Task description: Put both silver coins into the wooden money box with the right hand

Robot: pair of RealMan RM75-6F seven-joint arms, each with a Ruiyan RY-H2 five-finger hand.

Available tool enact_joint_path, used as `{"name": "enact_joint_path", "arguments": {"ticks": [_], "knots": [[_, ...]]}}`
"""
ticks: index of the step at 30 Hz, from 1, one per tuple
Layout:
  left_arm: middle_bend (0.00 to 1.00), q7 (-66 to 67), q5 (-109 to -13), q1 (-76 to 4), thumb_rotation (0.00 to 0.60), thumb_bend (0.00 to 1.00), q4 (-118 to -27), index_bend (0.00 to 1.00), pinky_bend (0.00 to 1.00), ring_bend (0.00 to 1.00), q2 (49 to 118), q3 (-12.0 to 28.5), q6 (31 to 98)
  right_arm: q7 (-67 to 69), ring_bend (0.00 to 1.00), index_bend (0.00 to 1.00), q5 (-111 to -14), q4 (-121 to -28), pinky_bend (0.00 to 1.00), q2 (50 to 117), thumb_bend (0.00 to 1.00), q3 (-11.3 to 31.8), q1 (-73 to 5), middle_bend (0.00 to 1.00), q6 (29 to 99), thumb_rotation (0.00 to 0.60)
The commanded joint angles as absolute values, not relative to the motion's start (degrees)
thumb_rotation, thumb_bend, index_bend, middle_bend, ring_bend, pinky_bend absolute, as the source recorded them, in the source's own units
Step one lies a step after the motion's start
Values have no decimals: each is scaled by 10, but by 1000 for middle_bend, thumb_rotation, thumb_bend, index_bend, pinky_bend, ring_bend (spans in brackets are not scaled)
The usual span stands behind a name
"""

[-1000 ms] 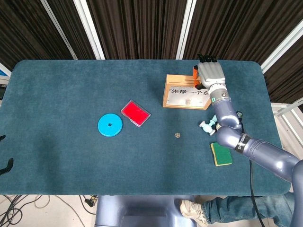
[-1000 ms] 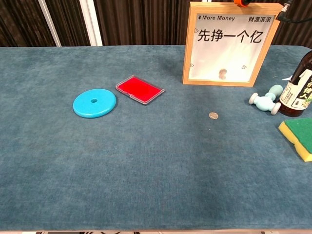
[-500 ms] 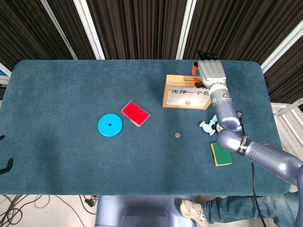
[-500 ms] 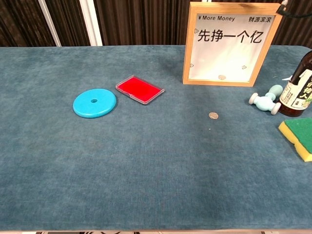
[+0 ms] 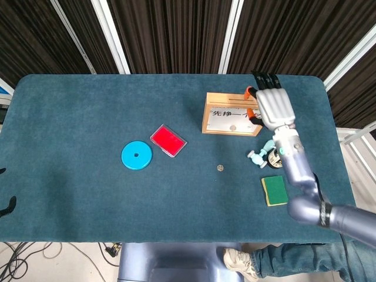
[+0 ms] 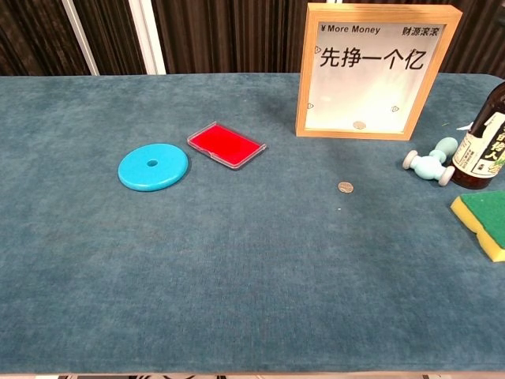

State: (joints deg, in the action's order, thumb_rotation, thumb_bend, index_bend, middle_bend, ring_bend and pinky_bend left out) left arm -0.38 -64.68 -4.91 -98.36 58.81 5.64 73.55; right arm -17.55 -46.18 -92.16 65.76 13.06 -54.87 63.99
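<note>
The wooden money box (image 5: 231,116) stands upright at the back right of the table, and in the chest view its clear front with printed text (image 6: 377,71) faces me. One silver coin (image 6: 360,125) lies inside at the bottom of the box. The other silver coin (image 5: 220,168) lies flat on the cloth in front of the box (image 6: 345,187). My right hand (image 5: 274,106) hovers beside the box's right end, fingers stretched out and apart, holding nothing. Only dark fingertips of my left hand (image 5: 7,205) show at the left edge.
A blue disc (image 5: 136,155) and a red flat case (image 5: 168,140) lie left of centre. Right of the loose coin are a pale blue dumbbell toy (image 6: 428,163), a dark bottle (image 6: 483,150) and a green-and-yellow sponge (image 5: 274,191).
A coin dropped inside the box and settled at its bottom. My right hand moved right, away from the box top, and left the chest view.
</note>
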Motion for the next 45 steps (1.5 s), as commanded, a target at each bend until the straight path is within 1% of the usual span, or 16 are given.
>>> {"name": "enact_joint_path", "arguments": {"ticks": [1,5,8,13,20,23,27,33,38,45], "knots": [[0,-4,-647,-49,600,397,-985,119,0,0,587,56,735,-128,0,387,-580,-972,0,678,513,73,-451,22,745,600],[0,-6,-648,-48,600,397,-986,119,0,0,586,55,735,-116,0,382,-643,-990,0,703,513,27,-393,22,790,600],[0,-6,-648,-48,600,397,-986,119,0,0,586,55,735,-110,0,382,-670,-987,0,726,513,-2,-358,22,804,600],[0,-7,-648,-49,600,396,-986,119,0,0,585,54,732,-91,0,382,-698,-944,0,779,513,-20,-312,22,820,600],[0,-8,-651,-49,600,397,-988,119,0,0,583,53,732,-81,0,382,-728,-856,0,848,513,-16,-291,22,807,600],[0,-11,-651,-49,600,397,-989,119,0,0,583,53,732,-71,0,382,-731,-796,0,890,513,-5,-292,22,786,600],[0,-14,-651,-49,600,397,-989,119,0,0,582,53,731,-51,0,382,-739,-745,0,922,513,5,-293,22,767,600],[0,-14,-643,-49,600,397,-993,119,0,0,579,55,728,-19,0,382,-752,-675,0,958,513,15,-303,22,720,600],[0,-11,-641,-50,600,398,-994,118,0,0,579,55,728,-3,0,384,-758,-637,0,978,513,29,-309,22,706,600],[0,-8,-637,-50,600,397,-995,118,0,0,579,55,727,16,0,416,-773,-598,0,1000,513,45,-323,22,682,600]]}}
